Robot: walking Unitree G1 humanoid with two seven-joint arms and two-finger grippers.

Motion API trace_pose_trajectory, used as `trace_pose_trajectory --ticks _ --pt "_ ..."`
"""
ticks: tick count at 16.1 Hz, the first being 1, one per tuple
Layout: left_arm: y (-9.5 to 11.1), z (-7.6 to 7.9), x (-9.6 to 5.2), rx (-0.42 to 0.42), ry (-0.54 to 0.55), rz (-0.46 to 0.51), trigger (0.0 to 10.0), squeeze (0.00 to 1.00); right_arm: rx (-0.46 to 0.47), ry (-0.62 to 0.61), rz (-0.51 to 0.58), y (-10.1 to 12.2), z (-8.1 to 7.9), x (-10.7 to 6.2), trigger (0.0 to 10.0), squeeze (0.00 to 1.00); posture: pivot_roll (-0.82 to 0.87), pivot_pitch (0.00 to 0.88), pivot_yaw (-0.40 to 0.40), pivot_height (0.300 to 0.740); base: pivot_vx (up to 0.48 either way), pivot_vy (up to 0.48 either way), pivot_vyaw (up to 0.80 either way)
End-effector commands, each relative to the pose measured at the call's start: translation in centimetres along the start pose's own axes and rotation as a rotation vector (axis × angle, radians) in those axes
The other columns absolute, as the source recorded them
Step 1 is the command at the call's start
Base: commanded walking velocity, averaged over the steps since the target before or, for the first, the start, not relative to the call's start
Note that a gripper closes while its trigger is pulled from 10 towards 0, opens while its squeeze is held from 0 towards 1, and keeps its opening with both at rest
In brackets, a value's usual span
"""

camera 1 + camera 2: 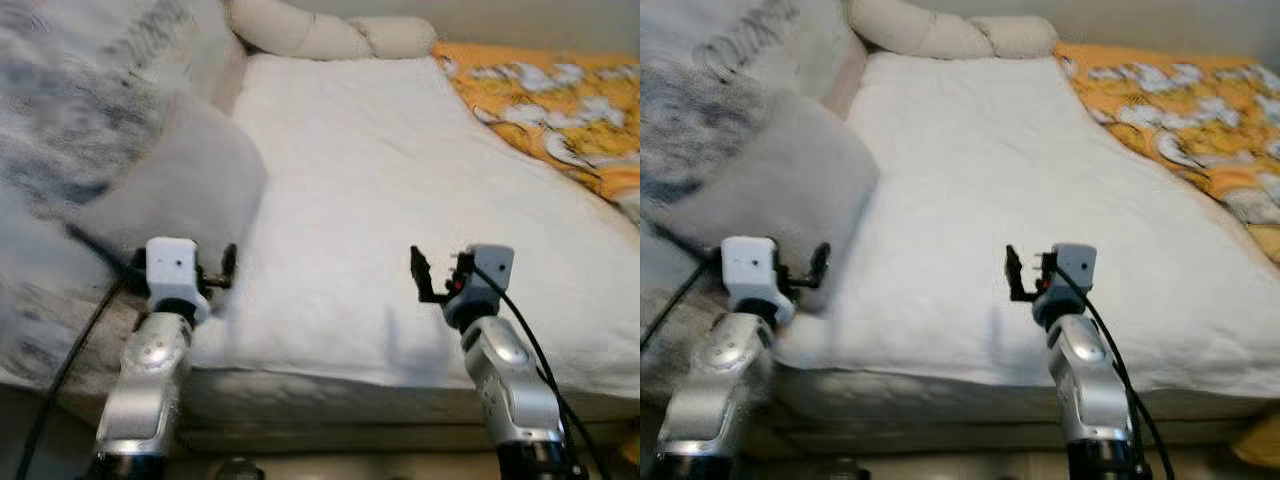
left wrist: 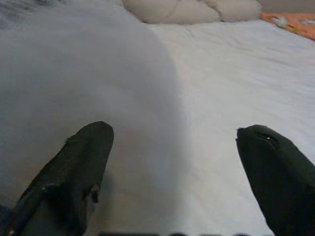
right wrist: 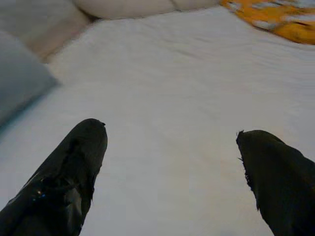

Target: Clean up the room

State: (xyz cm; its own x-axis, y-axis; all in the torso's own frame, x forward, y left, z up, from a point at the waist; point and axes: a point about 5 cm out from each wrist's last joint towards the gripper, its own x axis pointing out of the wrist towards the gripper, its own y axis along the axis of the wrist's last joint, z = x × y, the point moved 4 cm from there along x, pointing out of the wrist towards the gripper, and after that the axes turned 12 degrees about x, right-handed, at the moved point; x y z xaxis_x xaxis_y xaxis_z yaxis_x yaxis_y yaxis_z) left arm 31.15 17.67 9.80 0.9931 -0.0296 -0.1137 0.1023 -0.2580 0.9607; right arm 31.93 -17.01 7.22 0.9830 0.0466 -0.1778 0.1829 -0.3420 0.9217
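While a grey-and-white fuzzy blanket (image 1: 60,110) heaps at the far left, a grey pillow (image 1: 180,175) lies against it on the white bed cover (image 1: 400,180). Just beside the pillow's near edge, the left gripper (image 2: 172,147) hovers with fingers spread wide. Further right, the right gripper (image 3: 172,147) hangs over bare cover, fingers likewise parted. Beyond, a cream bolster (image 1: 330,35) lines the headboard end, and an orange patterned quilt (image 1: 550,110) covers the right side.

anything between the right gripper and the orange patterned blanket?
Nothing but bare white bedcover. In the right wrist view the right gripper, fingers apart, looks across plain sheet to the orange blanket; the left eye view shows the same.
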Motion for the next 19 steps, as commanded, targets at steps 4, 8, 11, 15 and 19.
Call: trace_pose_trajectory --ticks 4,8,11,15,19 --pt "0.9 -0.1 0.5 0.030 0.011 -0.004 10.0 1.00 0.000 -0.061 0.024 0.7 1.1 0.1 10.0 0.00 0.16 0.000 -0.022 0.740 0.000 -0.480 0.00" --pt "1.5 0.5 0.7 0.082 -0.023 0.016 10.0 1.00 0.000 -0.042 0.040 1.0 1.0 0.0 10.0 0.00 0.17 0.000 -0.030 0.740 0.000 -0.480 0.20" --pt "1.7 1.0 0.6 0.139 -0.052 0.024 10.0 1.00 0.015 -0.080 0.033 0.7 1.3 -0.1 10.0 0.00 0.16 0.000 -0.027 0.740 0.000 -0.480 0.27" --pt "1.7 1.5 0.4 0.159 -0.066 0.028 10.0 1.00 -0.001 -0.086 0.031 0.5 1.5 -0.3 10.0 0.00 0.16 0.000 -0.027 0.740 0.000 -0.480 0.00" --pt "1.8 1.6 0.4 0.145 -0.063 0.027 10.0 1.00 0.002 -0.083 0.024 0.3 1.3 -0.3 10.0 0.00 0.17 0.000 -0.031 0.740 0.000 -0.480 0.00"
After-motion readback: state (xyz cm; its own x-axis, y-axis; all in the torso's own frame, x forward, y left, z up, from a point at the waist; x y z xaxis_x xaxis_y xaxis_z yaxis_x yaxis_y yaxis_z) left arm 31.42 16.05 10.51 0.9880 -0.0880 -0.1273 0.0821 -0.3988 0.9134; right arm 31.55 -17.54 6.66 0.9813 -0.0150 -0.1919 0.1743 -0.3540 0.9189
